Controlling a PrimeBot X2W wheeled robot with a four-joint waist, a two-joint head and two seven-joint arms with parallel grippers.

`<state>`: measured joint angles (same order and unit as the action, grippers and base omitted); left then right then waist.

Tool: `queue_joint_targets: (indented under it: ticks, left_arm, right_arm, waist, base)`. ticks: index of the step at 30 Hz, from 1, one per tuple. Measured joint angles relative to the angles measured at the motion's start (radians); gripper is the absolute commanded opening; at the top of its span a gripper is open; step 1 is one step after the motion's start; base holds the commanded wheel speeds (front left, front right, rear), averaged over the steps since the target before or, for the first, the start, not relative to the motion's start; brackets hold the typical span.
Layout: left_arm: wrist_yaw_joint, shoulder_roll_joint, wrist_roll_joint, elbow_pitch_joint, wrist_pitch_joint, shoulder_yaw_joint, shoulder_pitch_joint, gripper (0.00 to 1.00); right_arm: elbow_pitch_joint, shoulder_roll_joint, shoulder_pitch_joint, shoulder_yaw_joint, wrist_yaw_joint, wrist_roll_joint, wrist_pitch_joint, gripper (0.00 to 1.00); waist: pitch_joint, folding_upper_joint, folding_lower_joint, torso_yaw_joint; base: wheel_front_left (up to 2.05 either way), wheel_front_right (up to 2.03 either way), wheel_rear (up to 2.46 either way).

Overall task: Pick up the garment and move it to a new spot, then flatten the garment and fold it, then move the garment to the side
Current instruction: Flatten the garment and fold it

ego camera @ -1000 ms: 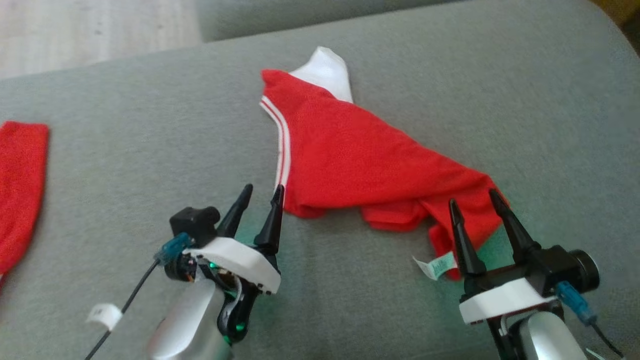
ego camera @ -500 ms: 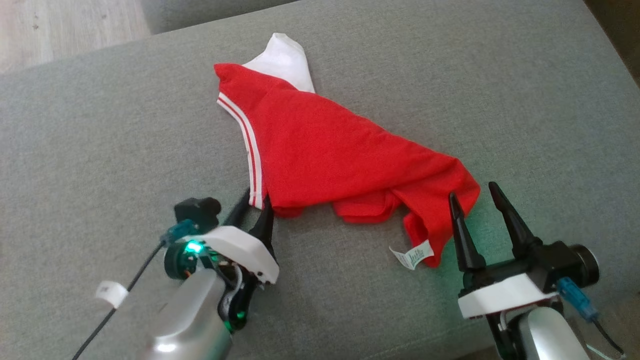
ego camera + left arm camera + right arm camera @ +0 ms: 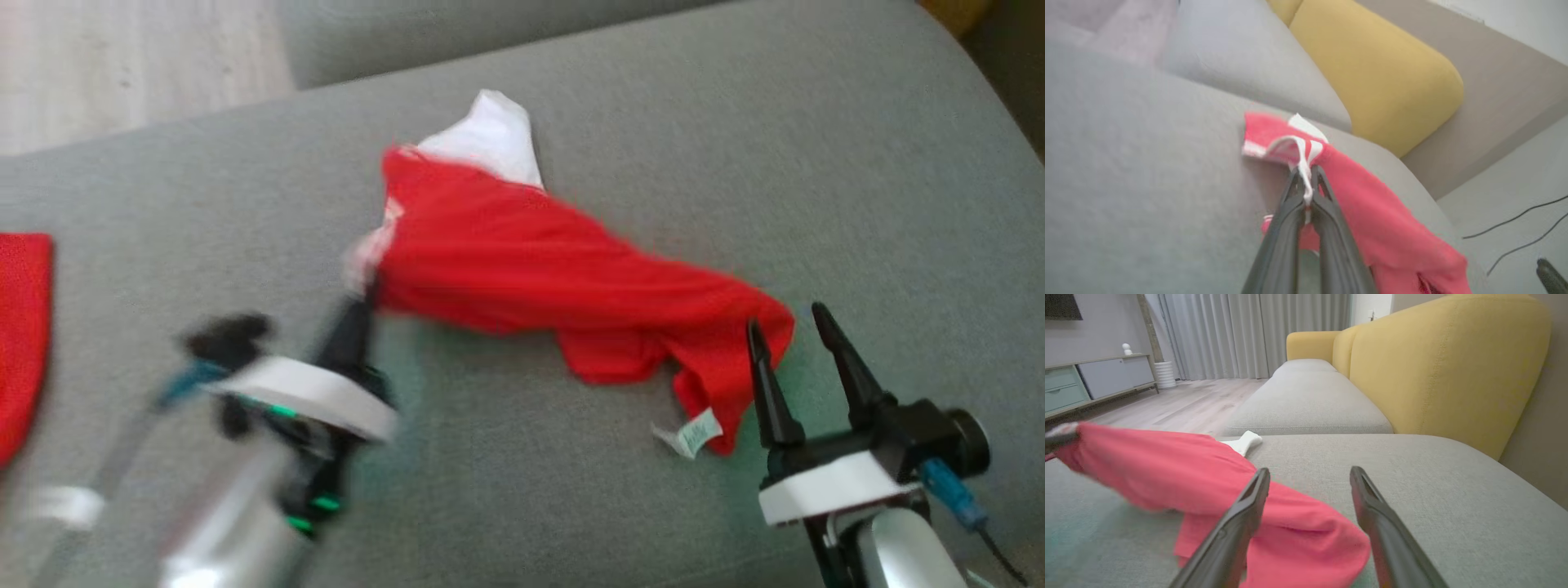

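1. Closed the left jaws within the last second, from wide open to pinched tight on the white-striped edge [image 3: 1300, 149] of the red garment [image 3: 563, 278]; lifted and pulled that edge leftward, judging by the blur and the stretched cloth.
2. Kept the right jaws as before: spread wide, gripping nothing, tips at the garment's near right end, just beside the label [image 3: 690, 433].
3. Reads as the pick-up begun with one edge secured; leaves most of the garment resting on the grey sofa cushion [image 3: 816, 147]; probably calls for a right-side grip before carrying.
4. Confirmed by the left wrist view: striped trim caught between the closed tips; too smeared to tell from the head view.
5. Found in the head view alone: a second red cloth [image 3: 20, 327] at the cushion's far left; found in the right wrist view: the garment's end lying low between the open fingers, not nipped.
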<state>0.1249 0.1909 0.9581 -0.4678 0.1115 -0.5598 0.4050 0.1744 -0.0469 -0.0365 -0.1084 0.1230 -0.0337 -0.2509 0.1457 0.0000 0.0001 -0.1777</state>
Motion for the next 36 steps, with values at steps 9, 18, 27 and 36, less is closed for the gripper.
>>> queue_joint_targets:
  ticks: [9, 18, 27, 36]
  left_arm:
    - [-0.060, 0.235, 0.180, 0.413, -0.222, 0.173, 0.002, 0.00]
    - [-0.138, 0.362, 0.221, 0.553, -0.422, 0.216, 0.185, 0.00]
    - [-0.165, 0.233, 0.197, 0.592, -0.523, 0.018, 0.293, 0.00]
    - [-0.147, -0.057, 0.149, 0.365, -0.479, -0.217, 0.260, 0.00]
  right_arm:
    - [0.007, 0.000, 0.042, -0.016, 0.000, -0.001, 0.000, 1.00]
    - [0.020, 0.000, 0.042, -0.033, 0.000, -0.011, 0.000, 1.00]
    - [0.022, 0.000, 0.039, -0.051, 0.000, -0.037, 0.000, 1.00]
    - [0.012, 0.000, -0.034, -0.108, 0.000, -0.085, 0.000, 1.00]
  waist:
    - [-0.084, 0.0000, -0.0002, 0.065]
    - [-0.105, 0.0000, -0.0001, 0.076]
    - [-0.104, 0.0000, -0.0001, 0.024]
    - [-0.033, 0.0000, 0.0000, -0.071]
  base:
    - [0.00, 0.00, 0.00]
    - [0.00, 0.00, 0.00]
    - [0.00, 0.00, 0.00]
    - [0.00, 0.00, 0.00]
